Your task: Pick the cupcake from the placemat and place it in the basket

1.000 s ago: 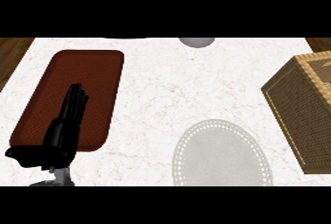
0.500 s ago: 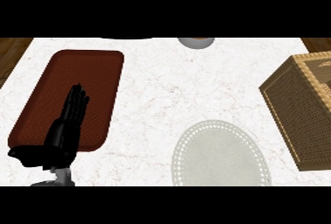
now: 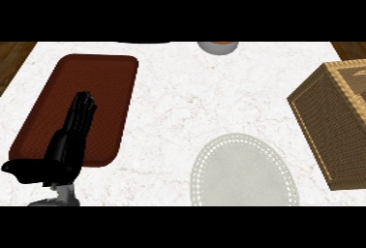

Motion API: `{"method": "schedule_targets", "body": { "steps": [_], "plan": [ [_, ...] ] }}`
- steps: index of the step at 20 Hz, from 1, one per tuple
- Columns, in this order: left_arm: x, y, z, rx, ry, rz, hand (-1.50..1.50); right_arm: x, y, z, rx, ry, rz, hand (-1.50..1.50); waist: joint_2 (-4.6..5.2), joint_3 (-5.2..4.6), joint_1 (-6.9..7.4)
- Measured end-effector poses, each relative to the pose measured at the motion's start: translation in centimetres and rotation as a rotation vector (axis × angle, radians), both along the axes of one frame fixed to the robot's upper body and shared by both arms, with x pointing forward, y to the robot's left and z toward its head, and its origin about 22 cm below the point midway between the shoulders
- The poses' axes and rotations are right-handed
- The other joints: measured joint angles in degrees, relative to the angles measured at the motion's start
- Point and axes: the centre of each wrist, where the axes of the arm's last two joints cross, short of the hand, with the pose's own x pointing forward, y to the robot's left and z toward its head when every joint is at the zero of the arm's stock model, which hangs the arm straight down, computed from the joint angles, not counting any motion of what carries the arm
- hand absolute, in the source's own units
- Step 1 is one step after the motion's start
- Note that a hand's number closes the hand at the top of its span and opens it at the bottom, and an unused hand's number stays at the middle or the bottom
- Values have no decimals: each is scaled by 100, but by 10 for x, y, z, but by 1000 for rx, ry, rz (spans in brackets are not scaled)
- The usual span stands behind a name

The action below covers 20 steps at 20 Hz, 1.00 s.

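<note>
Marble counter [image 3: 207, 101] holds a white placemat between the dark red rectangular tray [image 3: 100, 77] at left and woven wicker basket [image 3: 343, 131] at right. Left hand [image 3: 68, 140] rests flat, fingers straight, over the tray. A grey object sits at the far edge.

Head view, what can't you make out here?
- Cupcake: none shows on the white placemat; only a grey object cut by the top edge.
- Basket: cut by the right edge, inside unseen.
- Right hand: out of view.
- Left hand: covers part of the brown mat.
</note>
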Motion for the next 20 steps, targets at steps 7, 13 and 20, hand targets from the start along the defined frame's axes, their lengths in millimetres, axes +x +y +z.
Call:
{"method": "schedule_targets", "body": {
  "steps": [7, 13, 20],
  "plan": [
    [3, -4, -2, -3, -1, -4, 0, 7, -8, -4, -2, 19, -12, -150, -10, -58, 19],
    [5, -6, -3, -7, -3, 0, 0, 12, -10, -10, 57, -21, -9, -150, -14, -60, 4],
    [3, -4, -3, -3, -3, 8, 0, 16, -19, -7, 154, -163, -33, -150, 9, 16, -30]
  ]
}}
